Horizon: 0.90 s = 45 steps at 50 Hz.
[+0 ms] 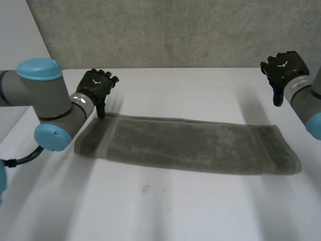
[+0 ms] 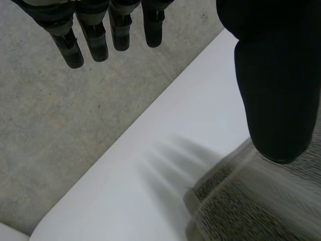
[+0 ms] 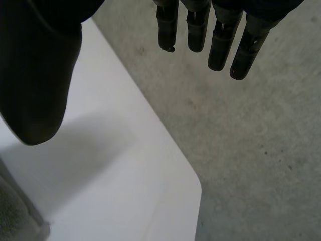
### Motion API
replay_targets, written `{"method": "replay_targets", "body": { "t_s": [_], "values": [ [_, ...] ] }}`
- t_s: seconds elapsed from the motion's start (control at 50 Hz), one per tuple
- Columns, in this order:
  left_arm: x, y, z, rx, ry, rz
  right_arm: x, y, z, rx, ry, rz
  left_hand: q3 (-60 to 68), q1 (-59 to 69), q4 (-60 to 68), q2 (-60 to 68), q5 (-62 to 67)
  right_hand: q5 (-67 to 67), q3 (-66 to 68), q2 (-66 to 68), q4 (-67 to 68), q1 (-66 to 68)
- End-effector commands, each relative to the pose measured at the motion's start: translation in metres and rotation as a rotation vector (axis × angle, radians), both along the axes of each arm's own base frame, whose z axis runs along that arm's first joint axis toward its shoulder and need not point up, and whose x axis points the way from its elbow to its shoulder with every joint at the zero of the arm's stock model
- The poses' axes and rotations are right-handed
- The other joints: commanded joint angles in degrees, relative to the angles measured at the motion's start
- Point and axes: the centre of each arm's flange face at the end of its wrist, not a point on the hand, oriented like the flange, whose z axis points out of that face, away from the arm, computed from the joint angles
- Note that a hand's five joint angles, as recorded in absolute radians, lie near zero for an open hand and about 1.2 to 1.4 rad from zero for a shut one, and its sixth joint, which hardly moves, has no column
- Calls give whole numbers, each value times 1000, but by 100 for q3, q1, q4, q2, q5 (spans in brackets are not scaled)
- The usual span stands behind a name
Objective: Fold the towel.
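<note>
white table [image 1: 165, 211] takes up most of the head view, with a grey concrete wall [image 1: 175, 30] behind its far edge. the towel [image 1: 190, 145], grey-olive, lies flat on the table as one long narrow band running left to right across the middle, long edges roughly parallel to the far edge. its left end shows stacked layers in the left wrist view [image 2: 251, 206]. left arm [image 1: 35, 95] reaches in from the left side, right arm [image 1: 308, 103] from the right.

left hand [image 1: 98, 86] sits at the towel's far left corner. its fingers [image 2: 95, 40] are straight and spread off the thumb, holding nothing. the thumb tip hangs right over the towel's corner, can't tell if it touches.

right hand [image 1: 284, 68] is up beyond the towel's right end, apart from the cloth. its fingers [image 3: 220, 40] are straight, thumb wide apart, nothing in the grasp. the towel's right corner [image 3: 15, 216] lies on the table near the thumb.
</note>
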Motion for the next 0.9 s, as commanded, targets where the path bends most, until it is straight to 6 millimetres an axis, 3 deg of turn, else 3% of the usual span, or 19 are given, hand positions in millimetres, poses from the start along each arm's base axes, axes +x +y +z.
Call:
{"method": "replay_targets", "body": {
  "t_s": [0.02, 0.1, 0.2, 0.42, 0.6, 0.64, 0.66, 0.7, 0.72, 0.76, 0.82, 0.86, 0.9],
  "values": [
    [15, 38, 9, 31, -8, 10, -4, 49, 0, 75, -22, 69, 35, -2, 34, 38, -157, -353, -414, -473, -493, -326],
    [21, 53, 10, 17, 3, 11, -12, 67, -15, 147, -16, 75, 35, -2, 34, 38, -157, -353, -414, -473, -493, -326],
    [29, 74, 9, -26, 37, 18, -34, 91, -53, 278, -24, 63, 35, -2, 34, 38, -157, -353, -414, -473, -493, -326],
    [36, 88, -7, 24, 100, 37, -50, 117, -90, 290, -34, 38, 35, -2, 34, 38, -157, -353, -414, -473, -493, -326],
    [38, 88, -11, 50, 161, 53, -57, 113, -114, 307, 34, 23, 35, -2, 34, 38, -157, 614, 554, 494, 474, 641],
    [38, 89, -13, 56, 159, 52, -62, 107, -121, 304, 68, 14, 35, -2, 34, 38, -157, 2619, 2559, 2500, 2480, 2647],
    [38, 89, -13, 56, 159, 52, -62, 107, -121, 304, 69, 14, 35, -2, 34, 38, -157, 2632, 2572, 2512, 2493, 2660],
    [38, 89, -14, 59, 158, 52, -73, 96, -126, 289, 108, -11, 35, -2, 34, 38, -157, 4541, 4481, 4421, 4402, 4569],
    [38, 89, -14, 59, 158, 52, -73, 96, -126, 289, 108, -11, 35, -2, 34, 38, -157, 4550, 4490, 4430, 4410, 4578],
    [40, 89, -15, 62, 158, 57, -90, 84, -129, 282, 158, -55, 35, -2, 34, 38, -157, 6639, 6579, 6520, 6500, 6667],
    [41, 88, -15, 62, 158, 62, -102, 77, -127, 267, 189, -94, 35, -2, 34, 38, -157, 6647, 6586, 6527, 6507, 6674],
    [43, 87, -13, 58, 159, 68, -131, 64, -118, 233, 232, -185, 35, -2, 34, 38, -157, 6647, 6586, 6527, 6507, 6674],
    [43, 87, -13, 57, 160, 69, -141, 58, -111, 208, 245, -214, 35, -2, 34, 38, -157, 6647, 6586, 6527, 6507, 6674]
  ]
}}
